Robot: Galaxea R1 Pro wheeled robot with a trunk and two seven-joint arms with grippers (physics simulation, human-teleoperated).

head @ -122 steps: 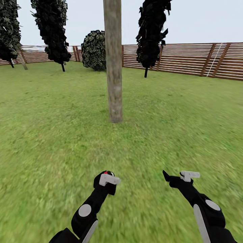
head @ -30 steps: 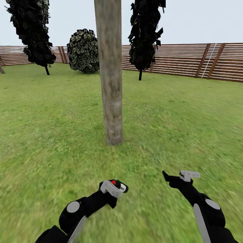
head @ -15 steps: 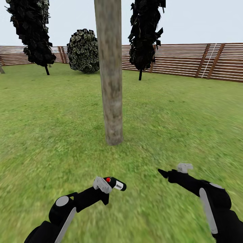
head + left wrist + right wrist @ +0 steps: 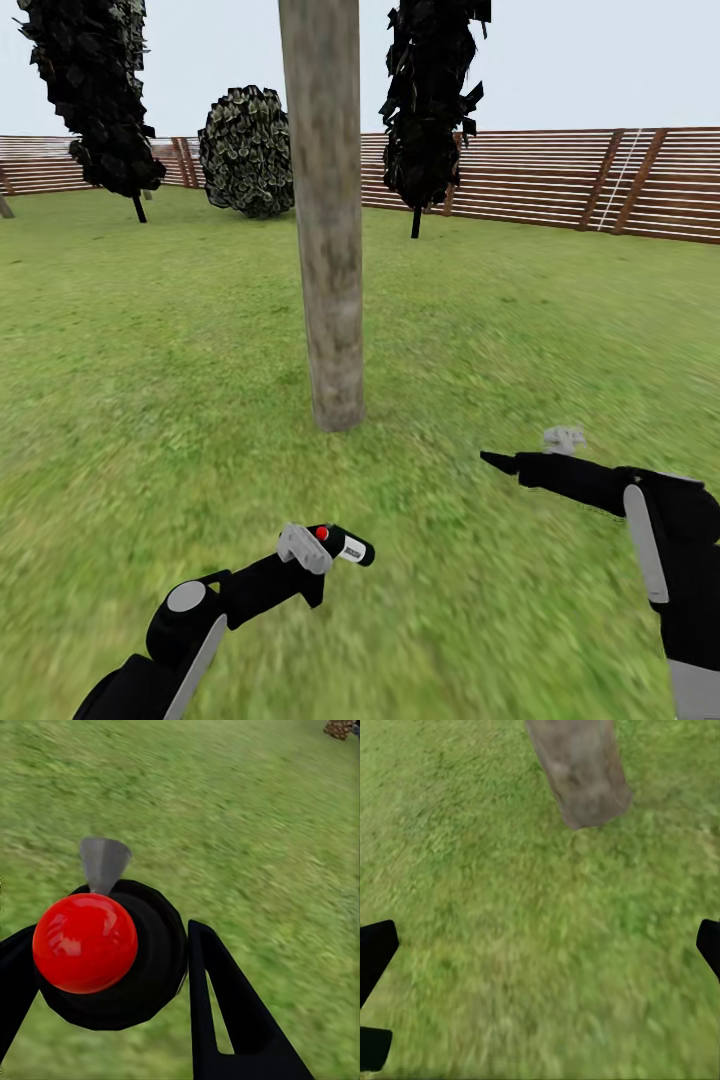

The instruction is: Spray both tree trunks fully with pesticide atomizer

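Tree trunk (image 4: 326, 220): thick upright column of mottled grey-brown bark, rooted in the lawn (image 4: 120, 380); its crown is cut off by the top of the head view. Its base also shows in the right wrist view (image 4: 581, 769). All places below are given relative to this trunk.

Pesticide atomizer (image 4: 345, 545): small dark bottle with a pale label stripe and a red cap, on the robot's side of the trunk and well short of its base, held off the grass and lying roughly level. In the left wrist view the red cap (image 4: 85, 943) sits on the black body, with a grey cone-shaped nozzle beside it.

Left gripper (image 4: 318, 552): fingers (image 4: 225, 1005) closed around the atomizer.

Right gripper (image 4: 497, 461): to the right of the trunk base and nearer the robot, held above the grass, pointing toward the trunk. Its fingers (image 4: 373, 952) stand wide apart at opposite edges of the right wrist view, nothing between them.

Wooden slat fence (image 4: 560, 180): runs behind the trunk, across the far edge of the lawn.

Bushes: a round one (image 4: 246, 150) behind and left of the trunk; a tall dark one (image 4: 432, 100) behind and right, on what seems a thin stem, though distance blurs it; another (image 4: 95, 95) further left.
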